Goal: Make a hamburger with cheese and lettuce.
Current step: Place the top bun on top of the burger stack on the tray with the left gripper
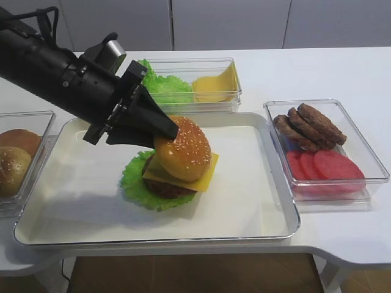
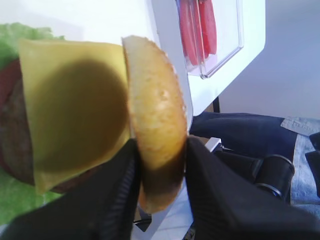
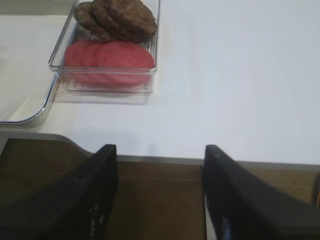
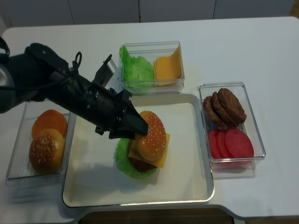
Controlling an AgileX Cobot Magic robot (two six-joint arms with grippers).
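Gripping the golden sesame bun top (image 1: 183,151) tilted on the yellow cheese square (image 1: 204,177), the left tool (image 1: 166,129) nearly completes the hamburger (image 1: 174,174) on the white tray (image 1: 256,213), release remaining

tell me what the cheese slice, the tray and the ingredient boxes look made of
Cheese: looks like smooth, matte plastic or rubber; it holds a stiff flat square past the patty.
Tray: probably metal, with a shiny reflective rolled rim and a white surface inside.
Patty and tomato box: clear glossy plastic; contents show through the walls.
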